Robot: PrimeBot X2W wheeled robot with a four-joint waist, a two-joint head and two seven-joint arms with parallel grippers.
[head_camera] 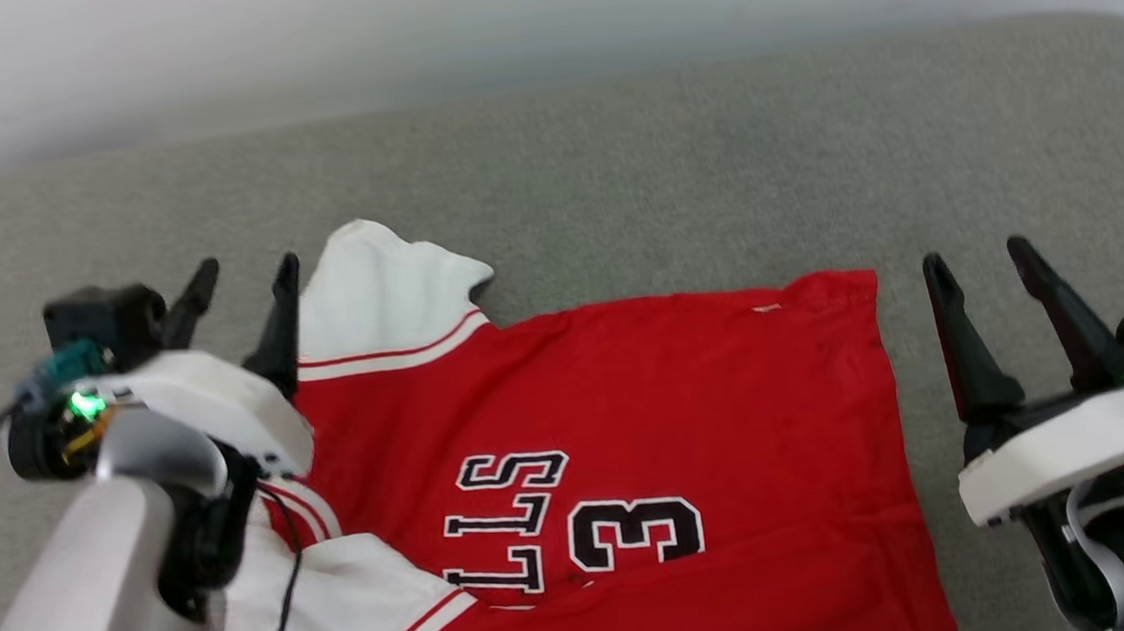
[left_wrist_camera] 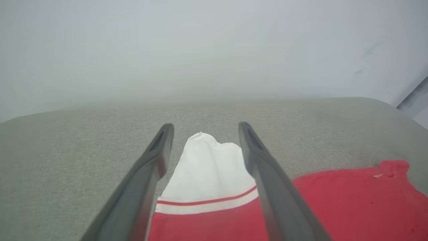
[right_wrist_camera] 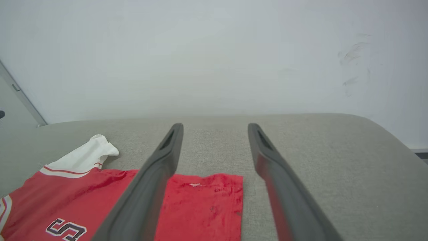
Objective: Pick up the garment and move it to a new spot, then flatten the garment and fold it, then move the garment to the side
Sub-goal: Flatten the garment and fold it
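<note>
The garment [head_camera: 631, 430], a red jersey with white sleeves and a black number 3, lies spread on the grey cushion, hem to the right. One white sleeve [head_camera: 384, 289] sticks up at its far left corner. My left gripper [head_camera: 244, 285] hovers open at that sleeve; in the left wrist view the sleeve [left_wrist_camera: 207, 170] shows between the two fingers [left_wrist_camera: 157, 157]. My right gripper [head_camera: 980, 268] stands open just right of the hem, with nothing in it; in the right wrist view the hem corner [right_wrist_camera: 214, 190] lies beneath and between its fingers [right_wrist_camera: 167, 157].
The grey cushion [head_camera: 711, 173] stretches wide behind and to the right of the jersey. A pale wall [head_camera: 499, 20] rises right behind its far edge. A thin black cable [head_camera: 287, 578] hangs from my left wrist over the near sleeve.
</note>
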